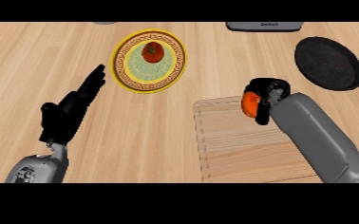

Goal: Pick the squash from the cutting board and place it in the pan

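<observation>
An orange squash point(249, 104) shows above the far part of the wooden cutting board point(231, 147), held in my right hand point(267, 95), whose black fingers curl round it and hide most of it. The dark round pan point(326, 62) lies at the right edge, beyond and to the right of that hand. My left hand point(73, 105) rests open over the bare counter at the left, fingers straight and pointing away from me.
A yellow patterned plate point(149, 61) with a red tomato point(153, 52) on it sits at the back, left of centre. A grey appliance point(266, 26) stands at the back edge, with a small grey object point(105, 23) further left.
</observation>
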